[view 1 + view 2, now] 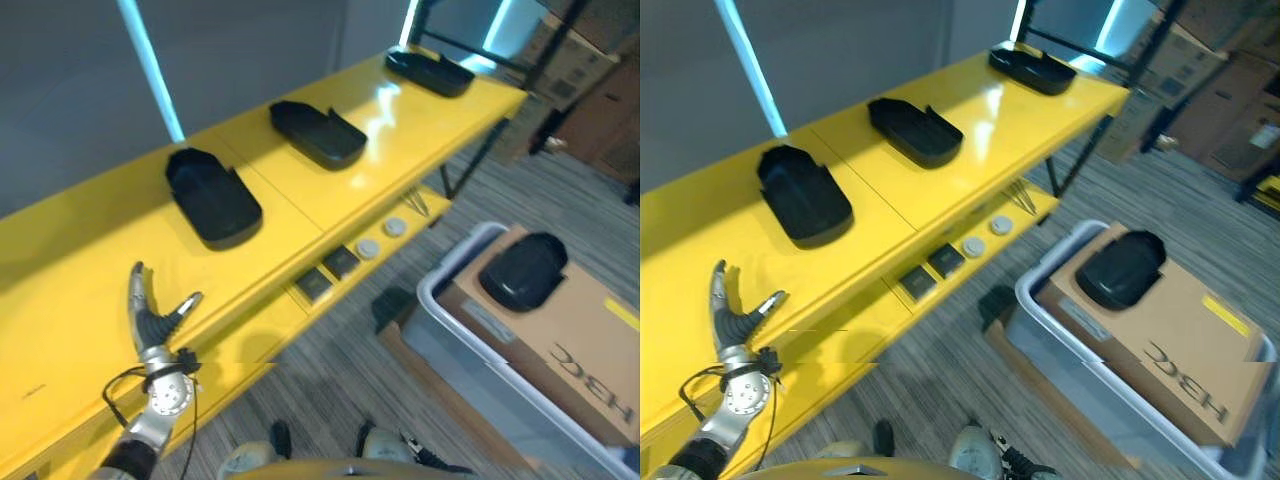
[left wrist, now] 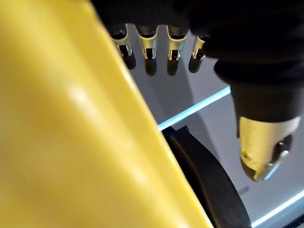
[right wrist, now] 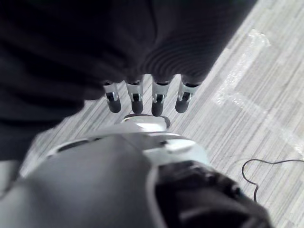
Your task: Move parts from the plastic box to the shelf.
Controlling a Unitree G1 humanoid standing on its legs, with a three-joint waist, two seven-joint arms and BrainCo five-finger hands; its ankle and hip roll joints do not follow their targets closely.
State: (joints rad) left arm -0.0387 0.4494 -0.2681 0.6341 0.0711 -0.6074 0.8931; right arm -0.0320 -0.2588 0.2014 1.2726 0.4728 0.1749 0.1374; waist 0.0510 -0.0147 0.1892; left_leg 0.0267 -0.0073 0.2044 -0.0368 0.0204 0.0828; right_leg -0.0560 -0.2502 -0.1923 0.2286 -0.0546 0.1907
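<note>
Reaching out over the yellow shelf, the left robot hand hovers above the top board with its fingers straight and spread apart from the thumb. It holds nothing. The right robot hand hangs down low over the grey floor, and its fingers are loose and empty too.

Three black parts already lie in a row on the shelf top. The nearest part sits just past the left robot hand, the middle part is further along, and the far part is near the end of the shelf. One more black part waits on a brown cardboard box that rests in the grey plastic box on the floor, well apart from both hands. On the lower board of the shelf there are two dark squares and two small round discs.

It looks like a drop-off step has just ended, because the left hand is empty right by a part on the shelf. The next move likely calls for turning toward the box, reaching down, and closing fingers round the last part. The box is low and off to the right, so the reach will be long.
</note>
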